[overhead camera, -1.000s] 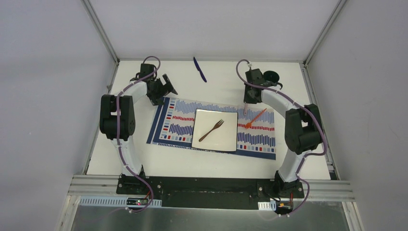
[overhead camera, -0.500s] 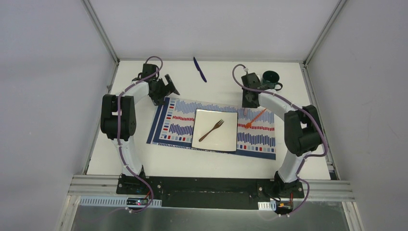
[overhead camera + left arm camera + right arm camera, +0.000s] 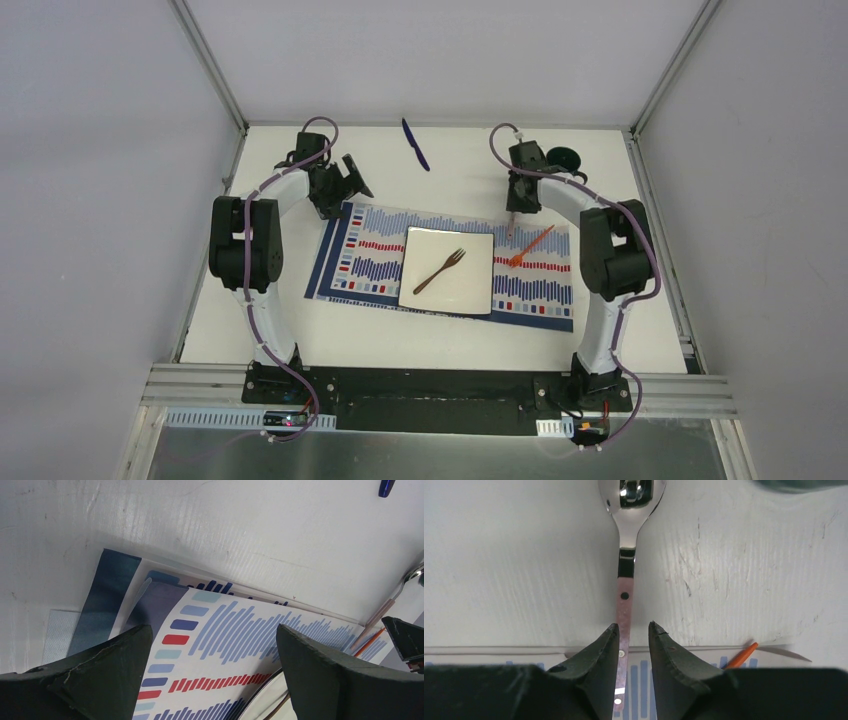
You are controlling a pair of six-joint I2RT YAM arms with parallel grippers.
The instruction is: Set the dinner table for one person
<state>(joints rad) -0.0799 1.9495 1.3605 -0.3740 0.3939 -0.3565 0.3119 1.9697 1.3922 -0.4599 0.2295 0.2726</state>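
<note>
- White plate (image 3: 470, 290) with fork (image 3: 441, 270) on mat (image 3: 365, 255); spoon (image 3: 625, 580), cup (image 3: 568, 155) on desk (image 3: 300, 330), not yet placed.
- Right end effector (image 3: 633, 626) slightly parted around spoon handle, not gripping; left end effector (image 3: 212, 630) wide open, empty.

- Flat on the white dinner table (image 3: 514, 570), a spoon (image 3: 626, 575): shiny bowl far, pink handle running back.
- Astride that handle, the right gripper (image 3: 633, 627), fingers parted, a gap showing on one side.
- Handle end over the striped placemat (image 3: 499, 656).
- At right, an orange tip (image 3: 744, 655); in the top corner, a dark green object (image 3: 799, 484), mostly cropped.
</note>
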